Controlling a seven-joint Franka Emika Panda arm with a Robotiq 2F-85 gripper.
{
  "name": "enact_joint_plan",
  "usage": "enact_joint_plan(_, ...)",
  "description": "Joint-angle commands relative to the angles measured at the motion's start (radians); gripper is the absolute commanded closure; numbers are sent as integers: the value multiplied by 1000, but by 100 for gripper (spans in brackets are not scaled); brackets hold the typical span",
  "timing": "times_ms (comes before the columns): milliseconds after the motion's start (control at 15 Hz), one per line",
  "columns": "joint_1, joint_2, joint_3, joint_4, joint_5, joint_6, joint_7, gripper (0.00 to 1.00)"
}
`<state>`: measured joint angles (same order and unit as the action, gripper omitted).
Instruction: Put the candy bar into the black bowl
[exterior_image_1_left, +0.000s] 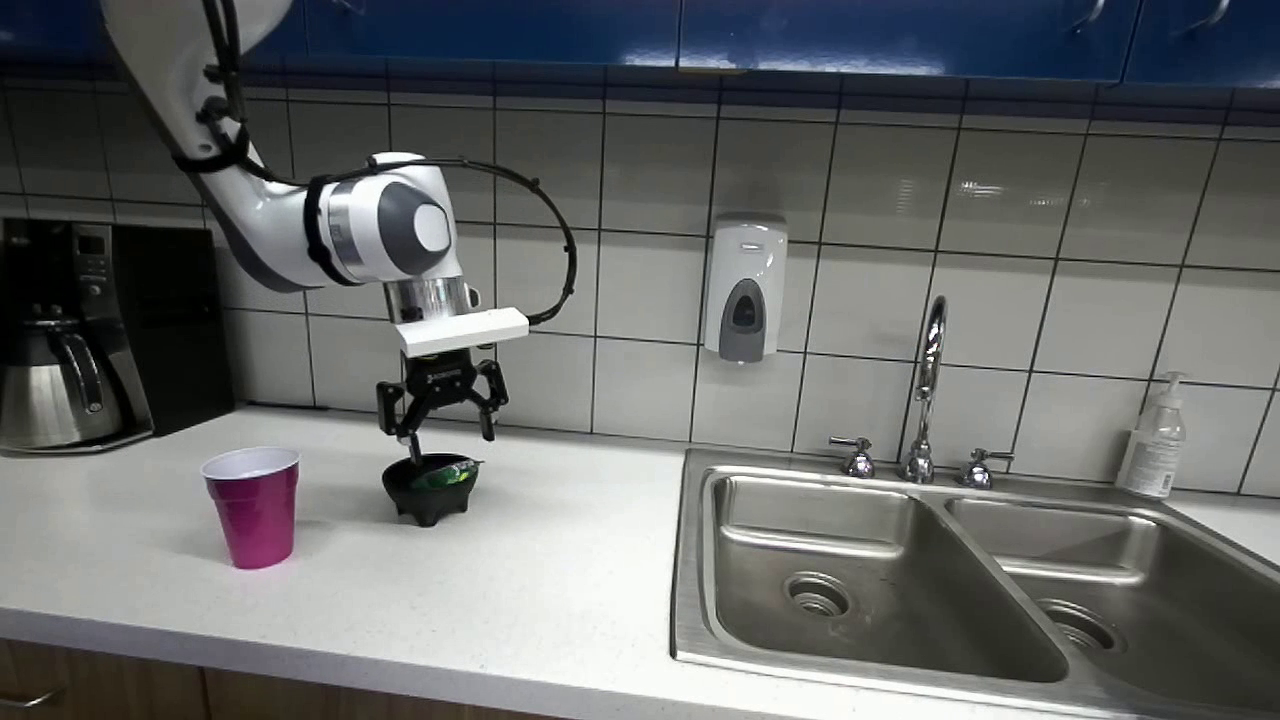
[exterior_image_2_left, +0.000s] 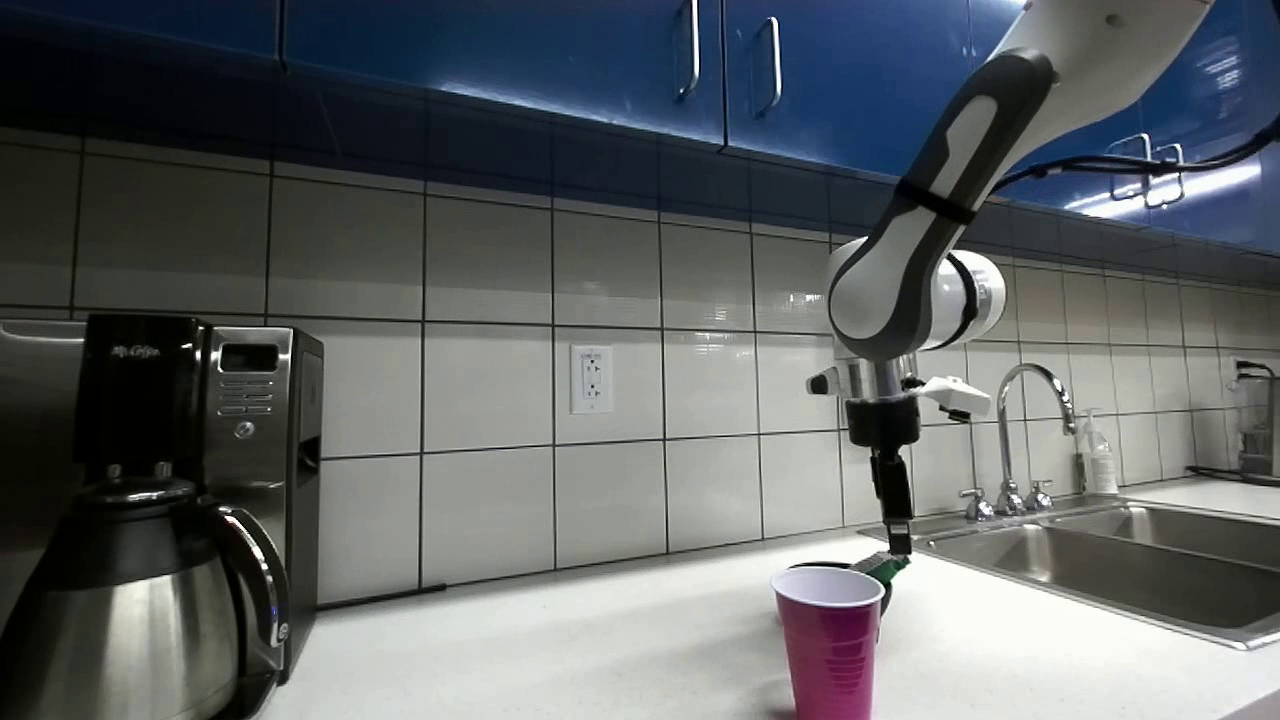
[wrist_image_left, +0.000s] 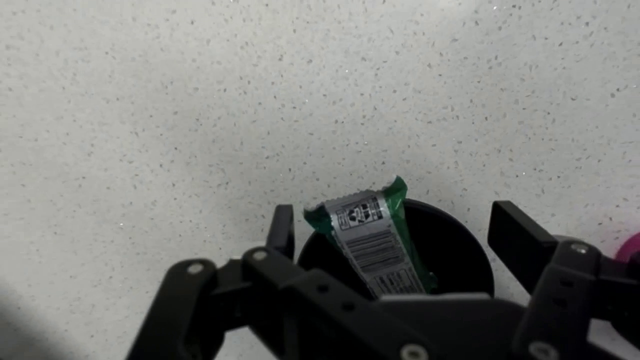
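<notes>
The candy bar (exterior_image_1_left: 447, 474) lies tilted in the black bowl (exterior_image_1_left: 427, 503), with one wrapper end over the rim. In the wrist view the bar (wrist_image_left: 377, 245) shows its silver barcode side and green edges; its lower end is hidden by the gripper. The bowl (wrist_image_left: 460, 245) also shows there, partly covered. In an exterior view the bowl (exterior_image_2_left: 887, 597) is mostly hidden behind the magenta cup, and the bar's green end (exterior_image_2_left: 882, 566) shows. My gripper (exterior_image_1_left: 450, 441) is open just above the bowl. In the wrist view its fingers (wrist_image_left: 392, 215) stand apart on either side of the bar.
The magenta cup (exterior_image_1_left: 258, 520) stands on the counter beside the bowl; it also shows in an exterior view (exterior_image_2_left: 832, 650). A coffee maker (exterior_image_1_left: 170, 330) stands by the tiled wall. The steel sink (exterior_image_1_left: 695, 560) and faucet (exterior_image_1_left: 930, 370) are across the counter.
</notes>
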<state>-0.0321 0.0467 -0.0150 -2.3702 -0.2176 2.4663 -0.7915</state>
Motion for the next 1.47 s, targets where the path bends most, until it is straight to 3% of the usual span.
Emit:
enact_joint_plan(0, -6, -135, -11, -100, 22, 6, 41, 0)
enact_joint_plan(1000, 14, -556, -67, -469, 17, -36, 255, 0)
enact_joint_plan(1067, 22, -525, -71, -407, 28, -69, 258, 0)
enact_joint_plan(1400, 25, -527, -83, -409, 4, -64, 249, 0)
